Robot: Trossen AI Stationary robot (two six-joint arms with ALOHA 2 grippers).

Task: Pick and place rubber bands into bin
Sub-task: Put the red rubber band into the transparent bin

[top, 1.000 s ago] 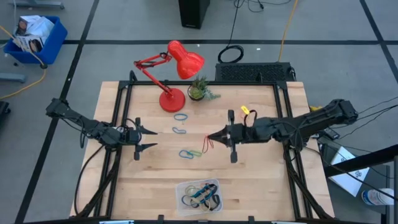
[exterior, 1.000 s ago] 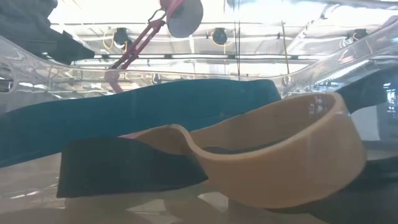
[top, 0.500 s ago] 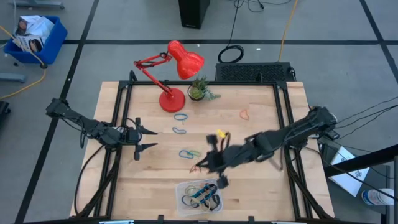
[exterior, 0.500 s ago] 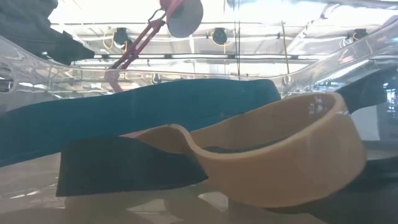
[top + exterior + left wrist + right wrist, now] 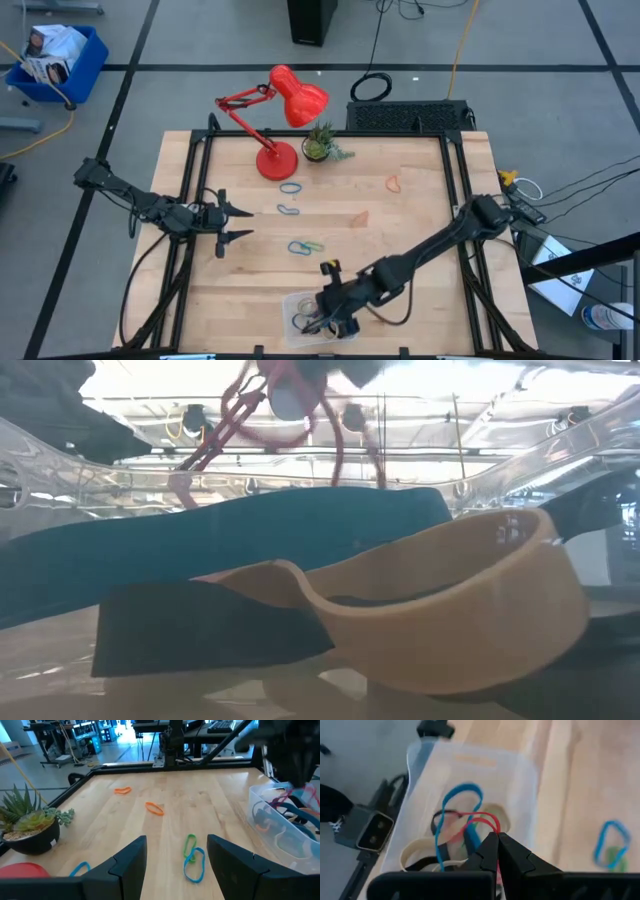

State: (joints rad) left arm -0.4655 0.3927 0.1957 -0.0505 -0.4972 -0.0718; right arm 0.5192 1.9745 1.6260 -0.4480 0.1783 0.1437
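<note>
The clear bin (image 5: 291, 300) sits near the table's front edge and holds blue, tan and black rubber bands (image 5: 461, 800). My right gripper (image 5: 326, 314) hangs over the bin, shut on a red rubber band (image 5: 479, 823). In the low view that red band (image 5: 335, 435) dangles above the bands in the bin. Loose bands lie on the table: a blue and green pair (image 5: 303, 246), two blue ones (image 5: 290, 188) and two orange ones (image 5: 154, 808). My left gripper (image 5: 235, 223) waits open at the table's left, touching nothing. My right gripper pinches the red band between its two shut fingertips (image 5: 490, 851). It comes slanting down from the table's right. One stretch of the loop (image 5: 492, 822) is in the pinch and the rest curves out past the fingertips, slack, over the bin. I cannot tell whether it touches the bands below.
A red desk lamp (image 5: 285, 95) and a small potted plant (image 5: 319, 145) stand at the table's far edge. Black frame rails run along the table's left and right sides. Bare wood lies between the loose bands and the bin.
My right gripper, shut on the red band throughout, has swung from the table's middle toward the near edge and down, tipping its fingers downward, and now hangs over the bin. The red band has travelled with it.
</note>
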